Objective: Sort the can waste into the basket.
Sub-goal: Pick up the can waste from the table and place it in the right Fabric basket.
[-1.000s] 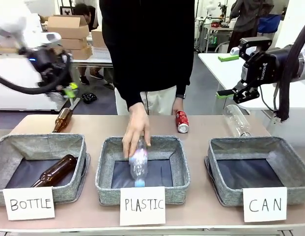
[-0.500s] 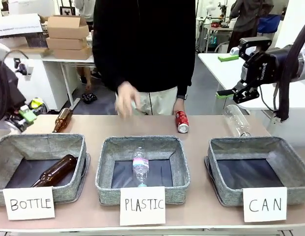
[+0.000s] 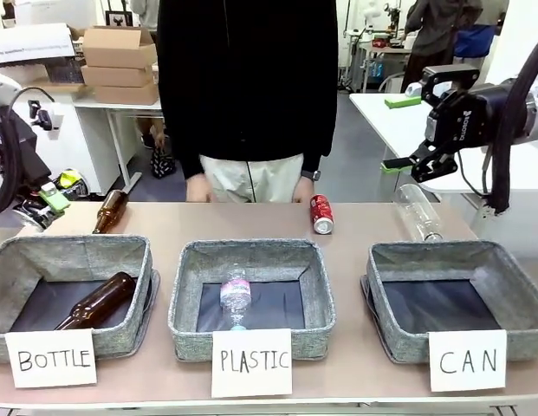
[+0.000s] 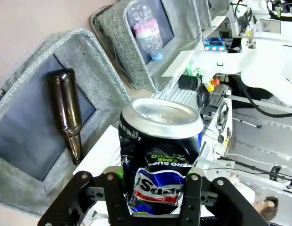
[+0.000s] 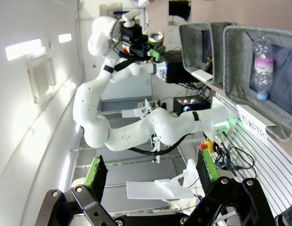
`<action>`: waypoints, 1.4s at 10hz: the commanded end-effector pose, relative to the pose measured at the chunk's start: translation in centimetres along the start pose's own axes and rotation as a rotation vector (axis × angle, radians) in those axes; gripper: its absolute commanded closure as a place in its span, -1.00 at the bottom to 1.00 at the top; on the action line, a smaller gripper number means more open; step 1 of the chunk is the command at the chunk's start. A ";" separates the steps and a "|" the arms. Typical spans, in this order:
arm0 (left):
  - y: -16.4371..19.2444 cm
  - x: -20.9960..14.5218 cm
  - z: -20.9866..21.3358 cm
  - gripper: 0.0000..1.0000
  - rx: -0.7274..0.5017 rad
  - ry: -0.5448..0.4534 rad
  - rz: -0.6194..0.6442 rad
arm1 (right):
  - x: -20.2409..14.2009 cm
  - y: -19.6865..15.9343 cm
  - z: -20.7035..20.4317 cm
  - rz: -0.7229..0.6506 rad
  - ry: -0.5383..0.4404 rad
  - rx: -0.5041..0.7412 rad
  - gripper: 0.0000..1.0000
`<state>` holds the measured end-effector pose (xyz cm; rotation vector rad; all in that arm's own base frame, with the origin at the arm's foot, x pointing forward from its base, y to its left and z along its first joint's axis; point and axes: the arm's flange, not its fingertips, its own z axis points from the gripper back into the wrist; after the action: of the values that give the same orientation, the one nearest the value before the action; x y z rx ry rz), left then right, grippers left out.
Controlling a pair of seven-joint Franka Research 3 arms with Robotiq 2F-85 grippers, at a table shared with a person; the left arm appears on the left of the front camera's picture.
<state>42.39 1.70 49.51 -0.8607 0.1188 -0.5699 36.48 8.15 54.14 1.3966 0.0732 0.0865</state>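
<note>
Across the desk (image 3: pixel 364 232), front view: red can (image 3: pixel 321 214) lying at the far edge, well apart from the CAN basket (image 3: pixel 511 282); since a second ago, person's hand (image 3: pixel 199 187) withdrawn, left tool (image 3: pixel 50 198) swung down, seemingly leftward. Left wrist: clamped on dented black can (image 4: pixel 157 155), light, thin, slick; take mid-body, gently. Right wrist: right tool (image 5: pixel 151 169) spread wide, empty.

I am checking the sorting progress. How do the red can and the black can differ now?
Colour: the red can has white lettering; the black can bears a blue and red logo.
Place: the red can lies on its side on the table; the black can is clamped in the left end effector.
Shape: the black can looks dented; the red can is too small to judge.
Both have silver ends; neither is in the CAN basket.
</note>
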 end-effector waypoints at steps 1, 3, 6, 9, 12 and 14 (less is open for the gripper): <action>-1.2 2.4 -3.0 0.20 -0.011 0.053 -0.170 | 0.0 0.0 0.0 0.001 0.000 0.000 -1.00; -6.8 9.2 -10.2 0.20 0.065 0.115 -0.356 | -3.9 0.2 5.9 -0.009 -0.154 -0.160 -1.00; -14.7 18.5 -23.3 0.20 0.124 0.357 -0.604 | -13.0 -6.4 14.9 -0.091 -0.253 -0.286 -1.00; -19.9 27.1 -37.7 0.20 0.160 0.465 -0.812 | -17.4 -12.7 13.3 -0.150 -0.144 -0.243 -1.00; -23.5 32.5 -47.1 0.20 0.146 0.366 -0.847 | -15.6 -8.7 16.7 -0.136 -0.268 -0.274 -1.00; -21.8 29.9 -47.5 0.20 0.160 0.384 -0.884 | -15.6 -8.7 16.7 -0.136 -0.268 -0.274 -1.00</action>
<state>43.58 -59.19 38.99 -0.6392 0.0394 -1.5308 22.64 -11.46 48.10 1.1125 -0.0427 -0.1794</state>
